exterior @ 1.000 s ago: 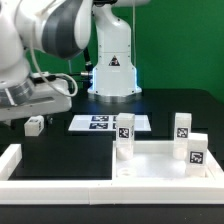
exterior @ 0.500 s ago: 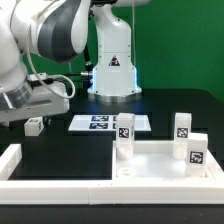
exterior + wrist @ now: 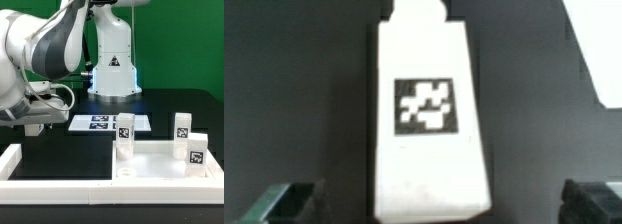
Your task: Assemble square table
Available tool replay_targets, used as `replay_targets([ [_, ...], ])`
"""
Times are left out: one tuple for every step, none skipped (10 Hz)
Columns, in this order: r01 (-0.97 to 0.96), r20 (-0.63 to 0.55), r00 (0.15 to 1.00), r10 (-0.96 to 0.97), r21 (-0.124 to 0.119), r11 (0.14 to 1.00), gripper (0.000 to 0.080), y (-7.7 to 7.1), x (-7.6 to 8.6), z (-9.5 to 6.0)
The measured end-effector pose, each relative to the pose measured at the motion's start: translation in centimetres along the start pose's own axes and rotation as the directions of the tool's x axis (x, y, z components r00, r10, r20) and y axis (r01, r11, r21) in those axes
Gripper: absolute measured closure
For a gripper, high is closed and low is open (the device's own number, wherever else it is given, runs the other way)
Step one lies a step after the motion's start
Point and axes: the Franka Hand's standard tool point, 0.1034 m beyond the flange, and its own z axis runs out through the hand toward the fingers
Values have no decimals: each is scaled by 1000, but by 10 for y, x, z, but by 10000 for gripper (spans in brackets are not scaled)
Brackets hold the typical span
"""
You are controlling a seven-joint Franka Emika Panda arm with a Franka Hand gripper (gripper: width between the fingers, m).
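The square table slab (image 3: 150, 165) lies inside the white border wall at the exterior view's right. Three white tagged legs stand upright on it: one (image 3: 125, 132) at its left corner and two (image 3: 182, 125) (image 3: 195, 150) at its right. Another white leg (image 3: 429, 100) with a black-white tag lies flat on the black table, and only a bit of this leg (image 3: 38, 128) shows under the hand in the exterior view. My gripper (image 3: 438, 205) is low over that leg's end, open, with a dark finger (image 3: 288, 202) on either side and a gap to the leg.
The marker board (image 3: 100, 123) lies flat on the table between the lying leg and the slab, and its corner (image 3: 610, 60) shows in the wrist view. The low white border wall (image 3: 40, 182) runs along the front and left. The arm's base (image 3: 112, 70) stands behind.
The hand has come down a little over the lying leg, which now is mostly covered. The gripper has stayed open.
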Motion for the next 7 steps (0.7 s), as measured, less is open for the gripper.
replay_targets([
  [-1, 3, 1000, 1, 3, 1000, 151, 1, -1, 2],
  [-2, 10, 1000, 2, 7, 1000, 151, 0, -4, 6],
  [-4, 13, 1000, 3, 9, 1000, 151, 0, -5, 7],
  [-7, 15, 1000, 7, 16, 1000, 151, 3, -6, 8],
  [-16, 21, 1000, 15, 33, 999, 151, 7, -8, 11],
  [-26, 25, 999, 25, 43, 999, 151, 11, -9, 15],
  [-24, 23, 999, 23, 41, 999, 151, 10, -8, 14],
])
